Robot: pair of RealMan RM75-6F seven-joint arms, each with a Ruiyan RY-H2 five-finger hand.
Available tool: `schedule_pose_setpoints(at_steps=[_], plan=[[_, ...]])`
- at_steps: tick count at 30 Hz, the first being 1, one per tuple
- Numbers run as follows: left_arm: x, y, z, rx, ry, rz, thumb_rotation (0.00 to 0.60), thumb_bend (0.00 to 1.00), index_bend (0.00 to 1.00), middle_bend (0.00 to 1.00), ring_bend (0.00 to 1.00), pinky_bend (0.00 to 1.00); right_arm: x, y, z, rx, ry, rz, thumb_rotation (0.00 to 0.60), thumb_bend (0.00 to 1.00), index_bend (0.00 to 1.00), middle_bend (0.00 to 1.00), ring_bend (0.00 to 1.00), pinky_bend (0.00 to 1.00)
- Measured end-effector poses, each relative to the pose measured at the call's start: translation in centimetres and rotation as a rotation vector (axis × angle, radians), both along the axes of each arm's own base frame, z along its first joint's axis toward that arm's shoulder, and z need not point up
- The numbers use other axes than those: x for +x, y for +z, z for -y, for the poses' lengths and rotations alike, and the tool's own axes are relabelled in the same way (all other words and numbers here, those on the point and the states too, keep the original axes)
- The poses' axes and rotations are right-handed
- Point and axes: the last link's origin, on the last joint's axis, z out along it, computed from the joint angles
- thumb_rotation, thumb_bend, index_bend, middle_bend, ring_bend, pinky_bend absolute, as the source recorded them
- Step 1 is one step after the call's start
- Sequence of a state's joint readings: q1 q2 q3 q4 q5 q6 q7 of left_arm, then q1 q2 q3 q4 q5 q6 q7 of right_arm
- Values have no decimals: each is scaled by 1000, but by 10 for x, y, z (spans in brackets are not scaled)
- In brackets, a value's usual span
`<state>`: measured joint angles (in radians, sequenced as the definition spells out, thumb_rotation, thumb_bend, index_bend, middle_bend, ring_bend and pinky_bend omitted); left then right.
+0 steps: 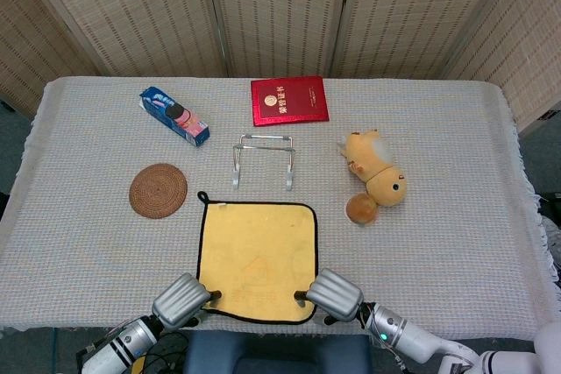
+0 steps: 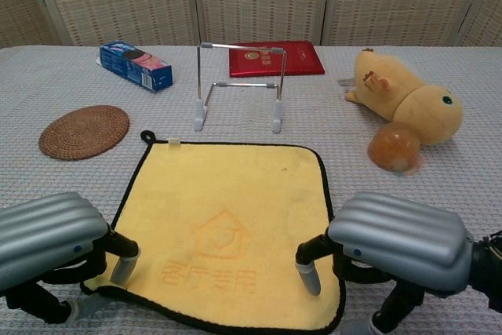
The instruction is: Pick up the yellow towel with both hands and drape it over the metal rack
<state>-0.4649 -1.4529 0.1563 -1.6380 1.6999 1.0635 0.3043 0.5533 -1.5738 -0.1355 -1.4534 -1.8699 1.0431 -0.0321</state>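
The yellow towel (image 1: 257,256) (image 2: 227,217), edged in black, lies flat on the table in front of the metal rack (image 1: 263,159) (image 2: 239,84), which stands upright and bare. My left hand (image 1: 180,300) (image 2: 47,245) sits at the towel's near left corner with a fingertip (image 2: 125,260) touching the cloth and the thumb lower by the edge. My right hand (image 1: 333,295) (image 2: 396,241) is at the near right corner, a fingertip (image 2: 307,276) resting on the towel inside its border. On both hands the fingers stand apart, and the towel is not lifted.
A woven coaster (image 1: 158,190) lies left of the towel. A blue snack box (image 1: 173,116) and a red booklet (image 1: 289,100) are behind the rack. A yellow plush toy (image 1: 375,168) with an orange ball (image 1: 360,208) lies to the right.
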Motion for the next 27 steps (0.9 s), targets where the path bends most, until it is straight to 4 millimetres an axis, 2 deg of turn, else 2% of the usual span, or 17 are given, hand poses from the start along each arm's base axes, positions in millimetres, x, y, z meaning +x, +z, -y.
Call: schedule_pose_setpoints(at_steps=[15,22,27], plan=[[-1,-3,-2,-3,7,-7,600,467,625,1000,922,1000,10,-11,9,-2,7,-6,600,294,516,1000,1000,1000],[-1,-1,-5,6,16,17,600,467,641,1000,922,1000,12,-11,12,-9,3,14,600,426,616,1000,1000,1000],[1,3,-9,-6,47,70,600,468,663,1000,922,1000,15,-6,17,-32,-8,38,600,484,686,1000,1000,1000]])
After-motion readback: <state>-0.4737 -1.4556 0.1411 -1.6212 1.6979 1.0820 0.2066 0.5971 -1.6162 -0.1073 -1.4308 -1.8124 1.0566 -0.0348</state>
